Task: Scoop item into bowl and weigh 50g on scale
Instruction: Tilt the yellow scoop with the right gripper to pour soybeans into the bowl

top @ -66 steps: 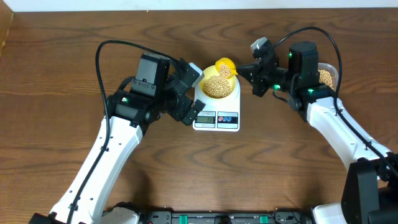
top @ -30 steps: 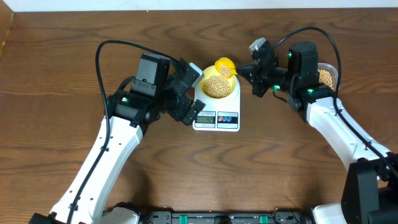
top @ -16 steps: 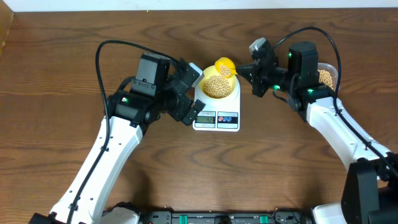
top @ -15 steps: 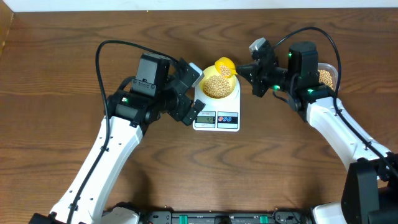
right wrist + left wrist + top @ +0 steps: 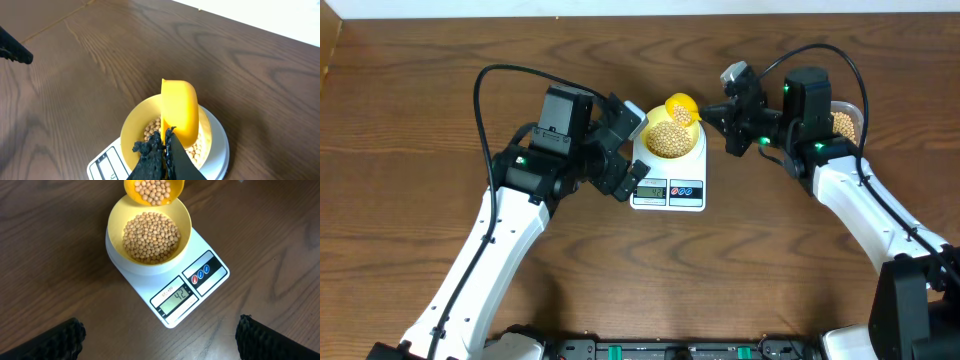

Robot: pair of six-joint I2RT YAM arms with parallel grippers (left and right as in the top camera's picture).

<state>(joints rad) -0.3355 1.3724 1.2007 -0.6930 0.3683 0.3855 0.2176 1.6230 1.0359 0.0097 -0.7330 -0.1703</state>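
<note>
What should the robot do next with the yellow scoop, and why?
Probably tip the scoop a little more, so a few beans trickle into the bowl. The right gripper holds it over the bowl with beans left inside, and the scale reads 42, short of 50.

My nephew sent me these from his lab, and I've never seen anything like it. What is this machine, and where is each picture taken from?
These are two robot arms at a wooden table. One picture looks down from overhead; the other two come from cameras on each wrist. A white scale carries a yellow bowl of beans. The right gripper is shut on a yellow scoop tilted over the bowl, beans inside. The left gripper hangs open near the scale, holding nothing.
</note>
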